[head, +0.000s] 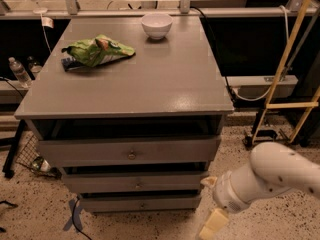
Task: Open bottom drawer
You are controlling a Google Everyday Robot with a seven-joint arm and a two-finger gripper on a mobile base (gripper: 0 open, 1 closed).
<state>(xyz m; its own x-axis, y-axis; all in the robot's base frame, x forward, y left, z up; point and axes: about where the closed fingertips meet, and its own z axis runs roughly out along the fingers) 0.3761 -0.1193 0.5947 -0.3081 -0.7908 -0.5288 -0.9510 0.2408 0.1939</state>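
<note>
Camera view, claw [210, 203] spread just right of bottom drawer [141, 203], green bag [97, 50] and white bowl [156, 25] atop cabinet [165, 84]

Likely robot lab: cables [286, 24], claw [210, 204] bottom-right

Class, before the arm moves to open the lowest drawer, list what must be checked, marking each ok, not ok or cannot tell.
1. Small round knob on the narrow grey wooden bottom drawer in view: ok.
2. Tan two-finger claw at that knob: not ok, it hangs right of the grey cabinet, apart.
3. Claw open: ok.
4. Green crisp bag and white bowl back from the front edge: ok.
5. Drawer slides freely: cannot tell.
</note>
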